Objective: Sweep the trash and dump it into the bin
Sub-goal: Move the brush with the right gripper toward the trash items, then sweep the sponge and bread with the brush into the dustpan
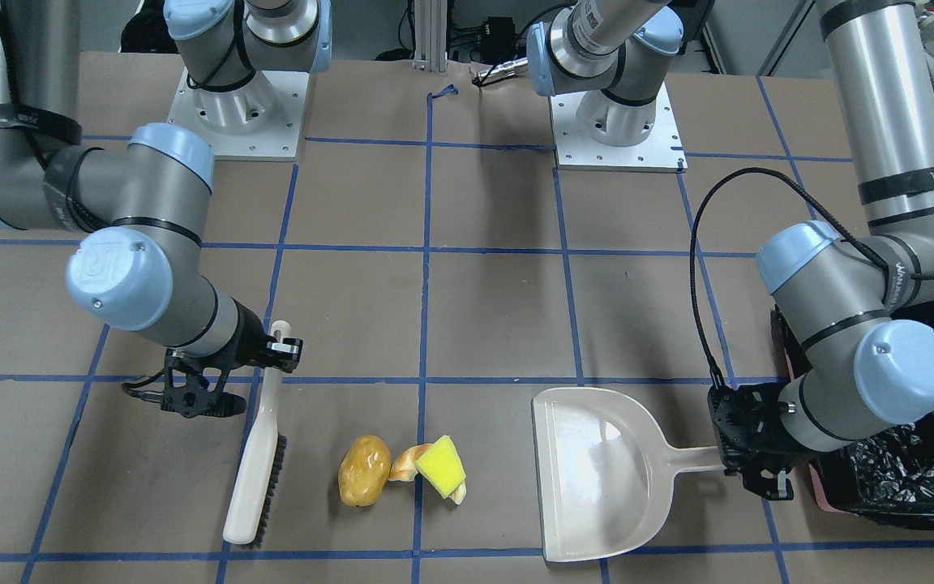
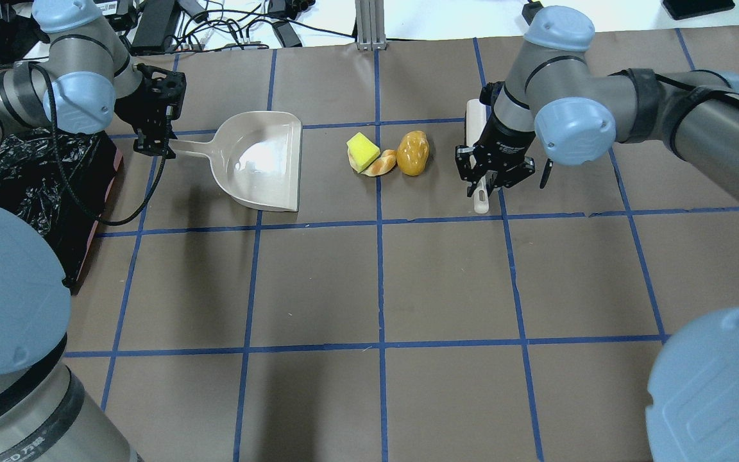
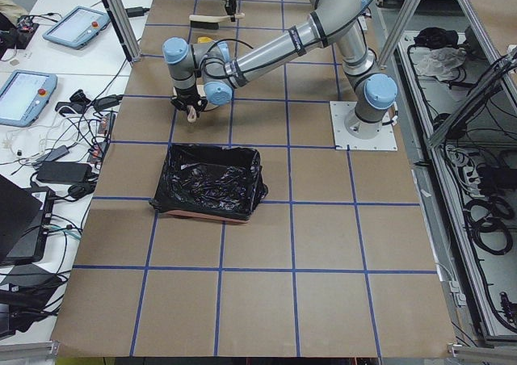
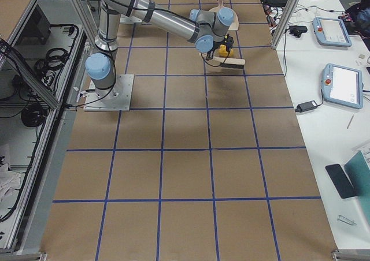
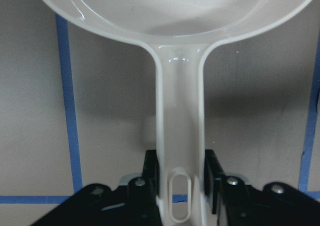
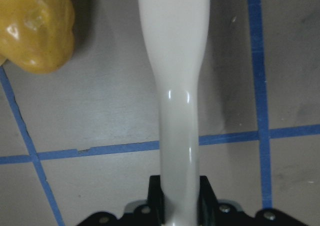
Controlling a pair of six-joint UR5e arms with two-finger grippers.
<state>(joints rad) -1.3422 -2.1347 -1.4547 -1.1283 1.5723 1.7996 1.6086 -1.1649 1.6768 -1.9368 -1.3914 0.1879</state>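
At the bottom of the front-facing view, the potato (image 1: 364,470), bread piece (image 1: 404,464) and sponge (image 1: 439,464) are clustered between the brush (image 1: 252,478), lower left, and the dustpan (image 1: 597,478), whose mouth is turned towards them for sweeping. The bin (image 1: 913,474) is half hidden by the left arm (image 1: 864,341) at far right. In the left wrist view the dustpan handle is clamped by the left gripper (image 5: 178,171), and in the right wrist view the brush handle is pinched by the right gripper (image 6: 180,196).
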